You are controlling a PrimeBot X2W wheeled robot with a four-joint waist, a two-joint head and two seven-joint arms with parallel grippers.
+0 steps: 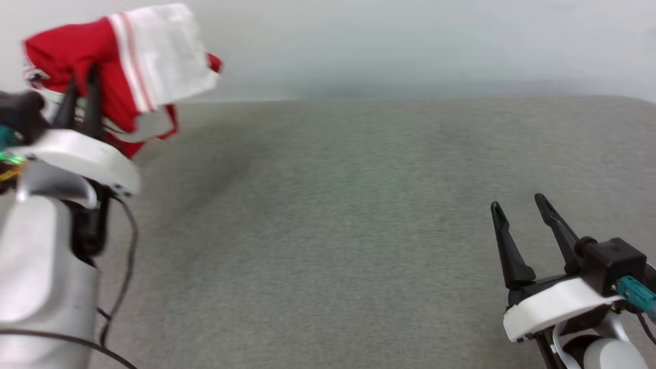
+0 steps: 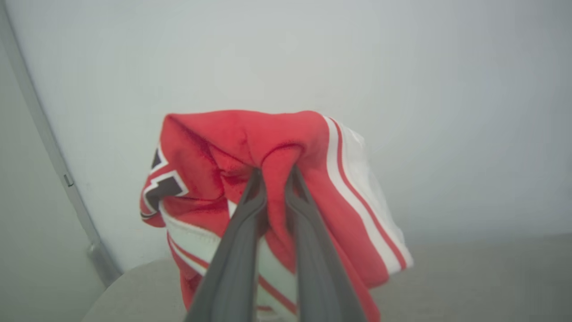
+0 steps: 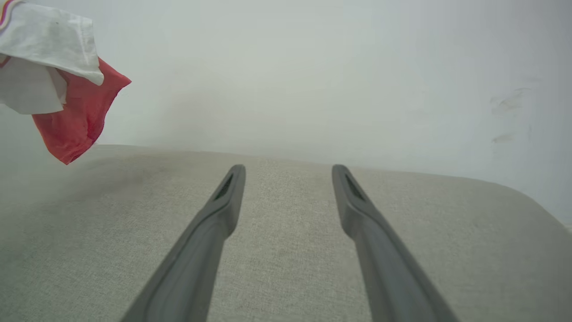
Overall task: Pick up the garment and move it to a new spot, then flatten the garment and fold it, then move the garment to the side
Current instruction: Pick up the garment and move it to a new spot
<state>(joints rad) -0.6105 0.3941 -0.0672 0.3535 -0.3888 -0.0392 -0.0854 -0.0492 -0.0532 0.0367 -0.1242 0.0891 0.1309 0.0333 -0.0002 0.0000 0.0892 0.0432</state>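
Seemingly aloft, garment (image 2: 214, 147) in left gripper (image 2: 273, 172)

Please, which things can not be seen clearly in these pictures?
1. Lettering on the garment: in the left wrist view, folds hide all but one black fragment.
2. The garment's lower end: in the head view, the left gripper covers part of it, though it hangs clear of the grey surface.
3. The garment's full shape: cut by the left edge in the right wrist view, blurred in the head view.
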